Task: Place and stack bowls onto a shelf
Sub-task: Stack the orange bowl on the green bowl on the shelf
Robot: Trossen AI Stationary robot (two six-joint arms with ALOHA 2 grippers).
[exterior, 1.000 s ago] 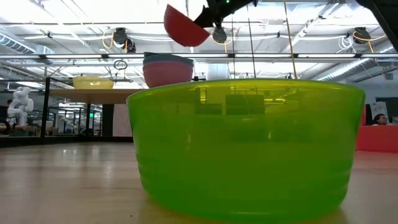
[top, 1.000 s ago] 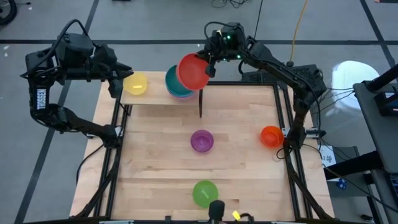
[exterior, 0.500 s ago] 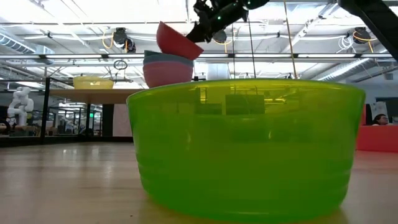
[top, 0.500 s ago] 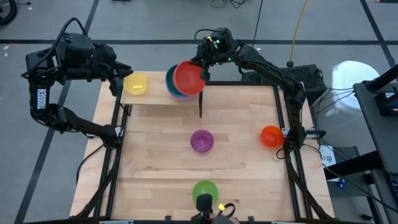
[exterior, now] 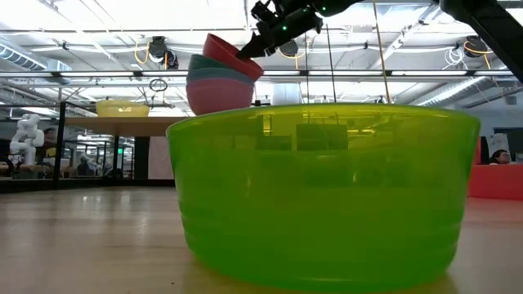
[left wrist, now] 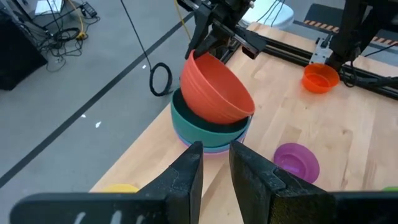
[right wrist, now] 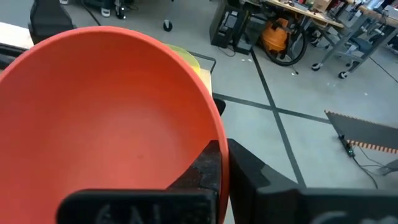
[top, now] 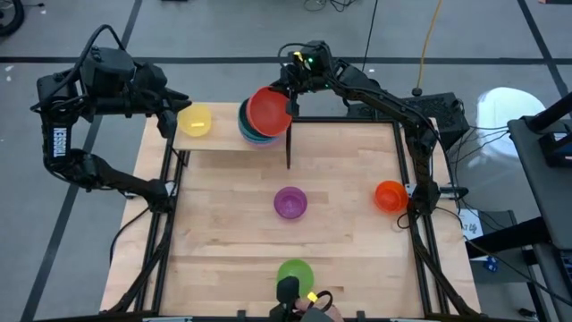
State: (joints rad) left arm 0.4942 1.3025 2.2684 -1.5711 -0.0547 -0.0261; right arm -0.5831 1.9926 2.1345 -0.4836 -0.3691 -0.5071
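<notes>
The red bowl (top: 268, 112) sits tilted in the mouth of a stack of teal, blue and pink bowls (top: 254, 132) on the wooden shelf (top: 219, 139) at the table's far left. My right gripper (top: 290, 92) is shut on the red bowl at its far right side. The stack's pink bottom bowl (exterior: 219, 96) rests on the shelf. A yellow bowl (top: 194, 119) stands on the shelf's left part. My left gripper (left wrist: 216, 163) hovers beside the yellow bowl, narrowly open and empty, facing the stack (left wrist: 208, 134). My right gripper holds the red bowl by its rim (right wrist: 214, 134), one finger inside the bowl and one outside. The fingers come slanting down from the table's far right. The bowl is tilted, its held side (exterior: 245, 53) raised and its lower part in the teal bowl (left wrist: 205, 127).
A purple bowl (top: 290, 202) stands mid-table, an orange bowl (top: 390, 195) at the right edge, and a green bowl (top: 295, 273) near the front edge, filling the low view (exterior: 323, 196). A thin black shelf post (top: 289, 148) stands just right of the stack.
My right gripper has gone down and toward the table's left with the red bowl. The bowl hung clear above the stack and now sits tilted in the teal bowl's mouth, still held.
</notes>
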